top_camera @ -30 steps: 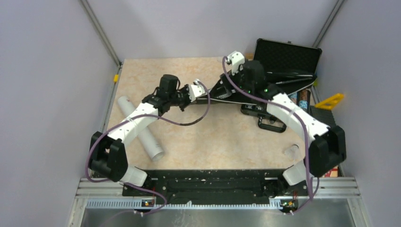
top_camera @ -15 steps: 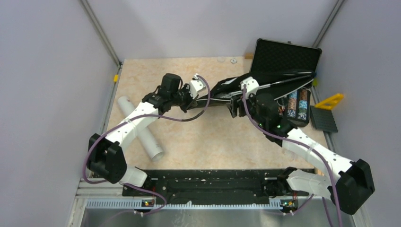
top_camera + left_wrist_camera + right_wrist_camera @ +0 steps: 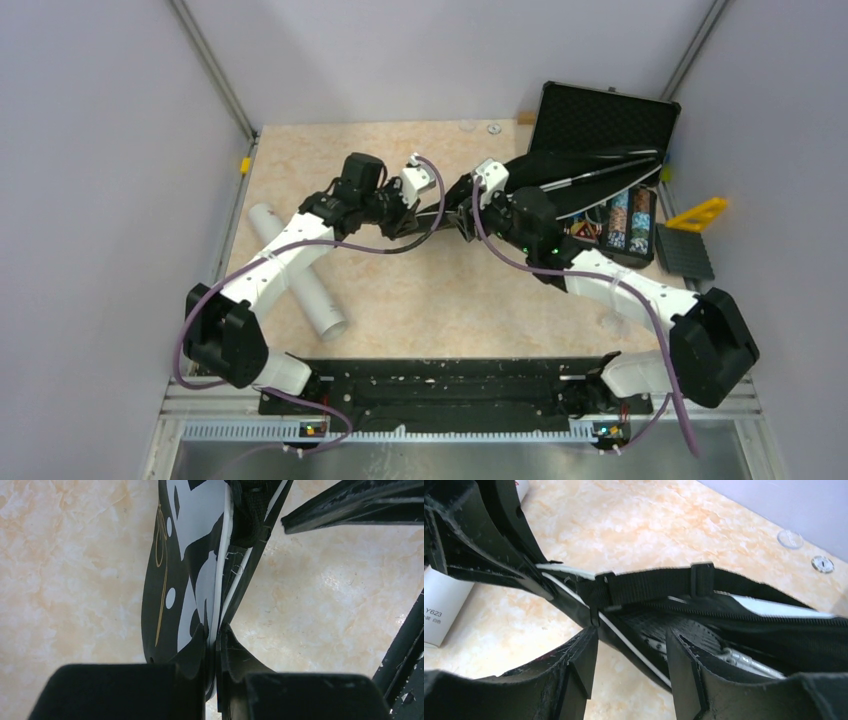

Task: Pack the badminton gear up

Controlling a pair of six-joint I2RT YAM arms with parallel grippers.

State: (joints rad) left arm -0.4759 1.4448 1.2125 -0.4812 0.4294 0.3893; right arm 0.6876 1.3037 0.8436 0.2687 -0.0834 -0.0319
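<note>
black bag (image 3: pixel 182 565) across table middle, white tube (image 3: pixel 318 300) lying left

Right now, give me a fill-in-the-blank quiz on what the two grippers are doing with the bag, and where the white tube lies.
1. The left gripper is ___ on the edge of the bag.
2. The right gripper has its jaws ___, with the bag's edge running between them.
3. The white tube lies partly under the ___ arm.

Missing words: shut; open; left.
</note>
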